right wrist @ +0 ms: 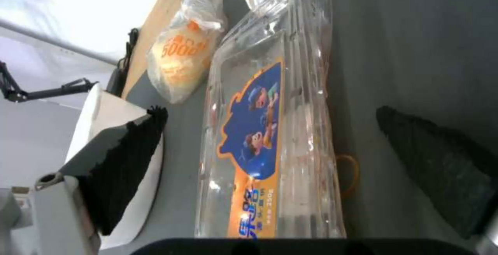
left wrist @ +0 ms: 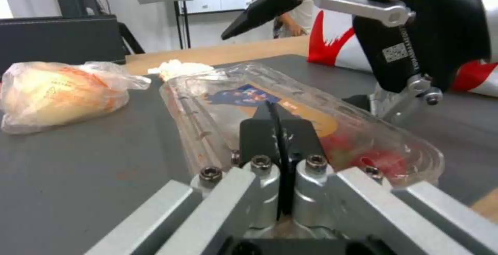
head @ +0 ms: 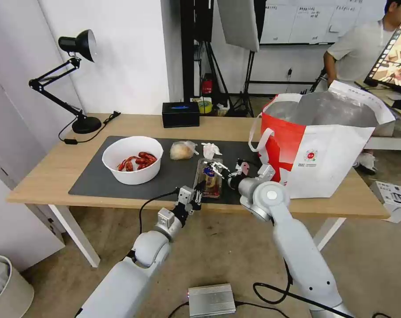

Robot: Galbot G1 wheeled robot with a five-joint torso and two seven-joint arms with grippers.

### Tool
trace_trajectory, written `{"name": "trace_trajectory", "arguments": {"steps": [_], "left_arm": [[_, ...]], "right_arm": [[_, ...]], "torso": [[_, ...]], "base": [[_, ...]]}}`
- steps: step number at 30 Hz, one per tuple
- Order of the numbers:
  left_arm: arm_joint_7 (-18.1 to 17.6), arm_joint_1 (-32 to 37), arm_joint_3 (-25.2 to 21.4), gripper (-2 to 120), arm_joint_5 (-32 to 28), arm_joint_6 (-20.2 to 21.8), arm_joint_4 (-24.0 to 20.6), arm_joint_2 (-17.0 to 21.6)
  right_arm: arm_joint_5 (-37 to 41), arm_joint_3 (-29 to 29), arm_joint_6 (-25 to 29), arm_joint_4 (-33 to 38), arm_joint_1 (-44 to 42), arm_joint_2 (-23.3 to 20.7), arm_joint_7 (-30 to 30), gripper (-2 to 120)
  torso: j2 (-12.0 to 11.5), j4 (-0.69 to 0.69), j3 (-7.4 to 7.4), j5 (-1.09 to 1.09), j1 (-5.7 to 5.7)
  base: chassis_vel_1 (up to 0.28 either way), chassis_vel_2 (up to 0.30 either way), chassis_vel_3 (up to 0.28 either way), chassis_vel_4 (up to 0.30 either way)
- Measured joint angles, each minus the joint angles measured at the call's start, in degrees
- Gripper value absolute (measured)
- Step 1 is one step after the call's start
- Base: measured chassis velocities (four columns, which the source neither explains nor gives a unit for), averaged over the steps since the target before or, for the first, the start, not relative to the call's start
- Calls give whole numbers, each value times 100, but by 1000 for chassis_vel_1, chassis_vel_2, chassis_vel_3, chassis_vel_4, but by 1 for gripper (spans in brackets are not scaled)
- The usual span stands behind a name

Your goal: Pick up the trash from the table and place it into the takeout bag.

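The clamshell point(head: 207, 177) is partly hidden by the right gripper point(head: 220, 169) in the head view. The takeout bag point(head: 324, 150) hides the table point(head: 50, 172) behind it. A bin's point(head: 8, 287) side is cut off at the corner.

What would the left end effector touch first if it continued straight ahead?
Most likely the clear clamshell, lying directly ahead of the shut left end effector; the gap is hard to judge.

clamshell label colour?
Blue cartoon print edged in orange on the clear clamshell, best seen in the right wrist view.
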Motion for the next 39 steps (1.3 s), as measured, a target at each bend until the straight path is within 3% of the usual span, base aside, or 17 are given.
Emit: {"name": "trace_trajectory", "arguments": {"steps": [6, 8, 17, 20, 25, 29, 39], "left_arm": [[0, 17, -1, 0, -4, -1, -16, -18], [0, 27, -7, 0, -7, -2, -23, -40], [-26, 42, -9, 1, -66, -5, -67, -62], [-83, 60, -28, 11, -189, -6, -149, -57], [-141, 78, -99, 24, -311, -8, -220, -47], [-178, 138, -159, 44, -402, -8, -290, -25], [-307, 190, -251, 74, -511, -11, -355, -53]], "right_arm": [[-52, -14, -37, -19, -18, 22, 2, 89], [-86, -28, -52, -42, -44, 13, 5, 75], [-98, -42, -67, -96, -66, 4, 19, 44], [-117, -58, -70, -120, -73, 29, 33, 30], [-151, -79, -81, -137, -86, 59, 49, 16], [-186, -82, -81, -151, -85, 80, 50, 0], [-234, -85, -2, -148, -90, 114, -3, 0]], "torso": [[0, -2, 0, 0, 0], [0, 1, 0, 1, 0], [-1, 2, 2, 2, 1], [-2, 5, 3, 2, 2], [-2, 7, 3, 3, 2], [-2, 5, 3, 3, 2], [-2, 3, 3, 2, 2]], "base": [[0, 0, 0, 0], [0, 0, 0, 0], [0, 0, 0, 0], [0, 0, 0, 0], [0, 0, 0, 0], [0, 0, 0, 0], [0, 0, 0, 0]]}}
